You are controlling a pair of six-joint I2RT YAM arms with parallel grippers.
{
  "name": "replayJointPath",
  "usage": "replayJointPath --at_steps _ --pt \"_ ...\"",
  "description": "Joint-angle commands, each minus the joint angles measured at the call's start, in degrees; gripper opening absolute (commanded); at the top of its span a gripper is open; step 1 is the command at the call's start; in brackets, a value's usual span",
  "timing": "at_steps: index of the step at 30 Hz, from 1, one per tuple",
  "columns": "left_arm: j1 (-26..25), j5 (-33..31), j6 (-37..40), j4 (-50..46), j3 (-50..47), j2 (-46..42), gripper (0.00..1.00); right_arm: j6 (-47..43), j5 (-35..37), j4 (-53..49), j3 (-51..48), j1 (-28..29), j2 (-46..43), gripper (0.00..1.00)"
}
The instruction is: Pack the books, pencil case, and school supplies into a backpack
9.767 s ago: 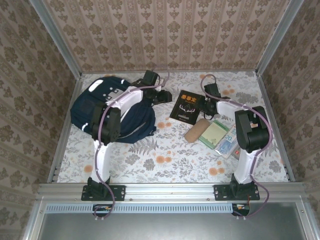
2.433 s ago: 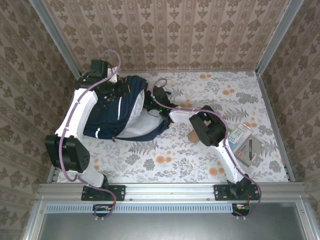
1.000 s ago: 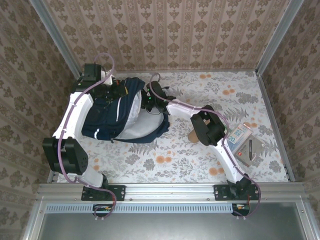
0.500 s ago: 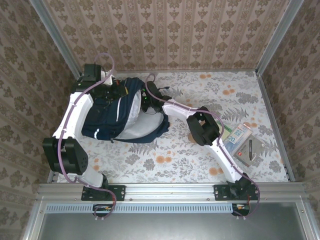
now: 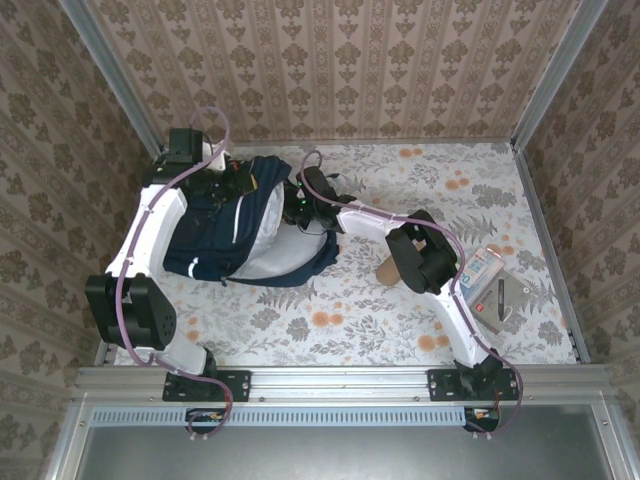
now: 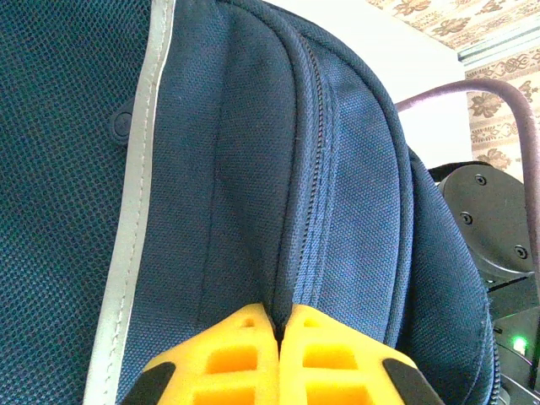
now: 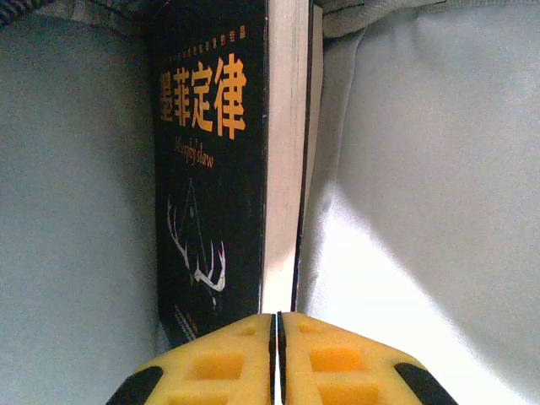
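Observation:
The navy backpack [image 5: 215,240] lies at the back left with its mouth facing right. My left gripper [image 5: 237,182] is shut on a fold of its fabric beside the zip [image 6: 278,316]. My right gripper [image 5: 292,207] reaches into the mouth. In the right wrist view its jaws [image 7: 278,319] stand almost together, with a hairline gap. Just beyond the tips, the black book with orange lettering [image 7: 211,169] stands on edge against the pale lining [image 7: 422,211]. The school supplies lie at the right: a clear light-blue pack [image 5: 478,270] and a tan oval case [image 5: 385,268], half hidden by my right arm.
A grey flat item with a dark pen on it [image 5: 505,292] lies beside the blue pack. Papered walls and metal rails close in the floral table [image 5: 330,320] on three sides. My right forearm [image 5: 425,255] stretches across the table's middle.
The black book has gone from the table into the backpack. Within the last second my right wrist drew back slightly to the right and its elbow swung out. The left arm held still.

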Motion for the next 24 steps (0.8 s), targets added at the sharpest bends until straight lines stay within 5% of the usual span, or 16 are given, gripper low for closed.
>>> replayJointPath --at_steps 1,17,24 --pt "-0.3 3.8 -0.5 3.3 0.4 -2.0 0.0 1.8 -2.5 2.4 2.3 0.7 3.5 0.12" --pt "-2.3 3.9 0.0 2.9 0.6 -0.8 0.0 1.4 -6.1 -2.1 14.4 1.4 10.0 0.12" --pt "-2.3 0.4 2.0 0.8 0.4 -0.7 0.0 -2.5 -4.0 -0.1 -1.1 -0.8 -0.7 0.15"
